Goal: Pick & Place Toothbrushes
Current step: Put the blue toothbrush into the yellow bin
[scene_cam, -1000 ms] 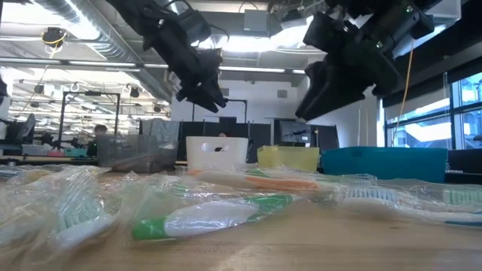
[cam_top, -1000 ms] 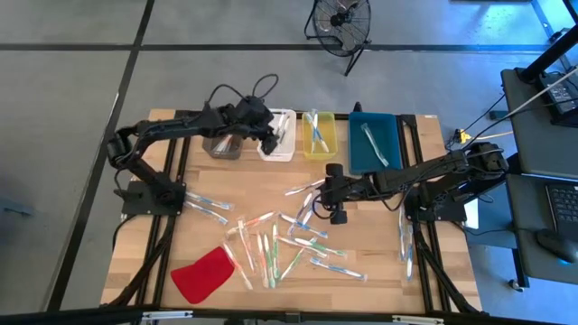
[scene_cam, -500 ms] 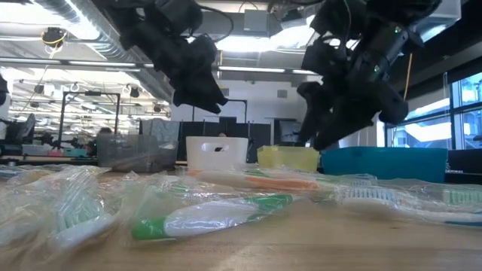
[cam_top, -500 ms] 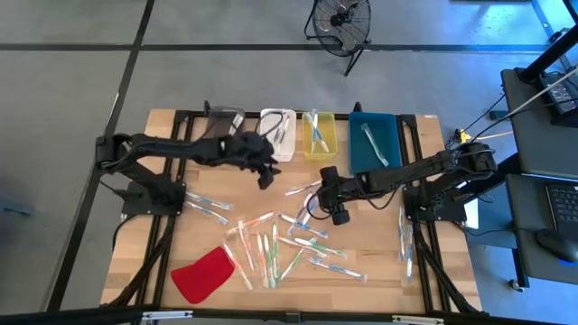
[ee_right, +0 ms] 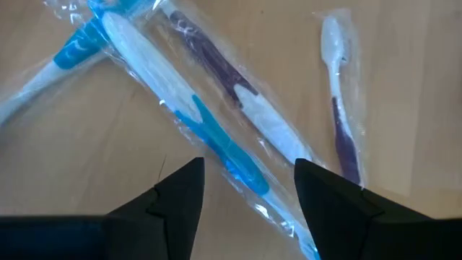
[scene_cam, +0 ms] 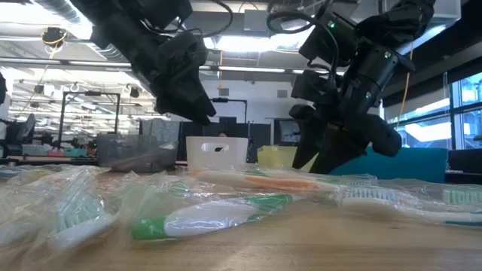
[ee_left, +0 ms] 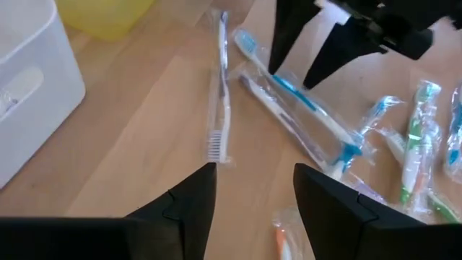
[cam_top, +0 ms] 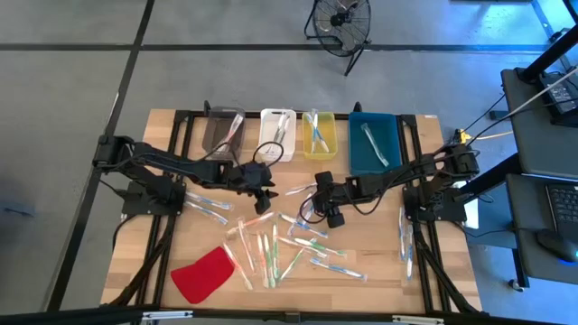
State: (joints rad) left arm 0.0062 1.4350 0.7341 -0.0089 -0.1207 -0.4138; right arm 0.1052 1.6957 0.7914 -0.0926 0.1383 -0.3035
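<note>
The right gripper (ee_right: 245, 189) is held open with nothing in it, just above a blue wrapped toothbrush (ee_right: 209, 141) (a purple one lies beside it). The left gripper (ee_left: 249, 193) is open and empty too, near a purple toothbrush (ee_left: 220, 108). It has been moved from the bins (cam_top: 276, 134) down to the toothbrushes (cam_top: 280, 244) spread on the table (cam_top: 379, 262).

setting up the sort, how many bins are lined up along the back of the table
4, in a row along the far edge: a grey bin at the left, then a white bin, a yellow bin, and a teal bin at the right. None seems hidden.
</note>
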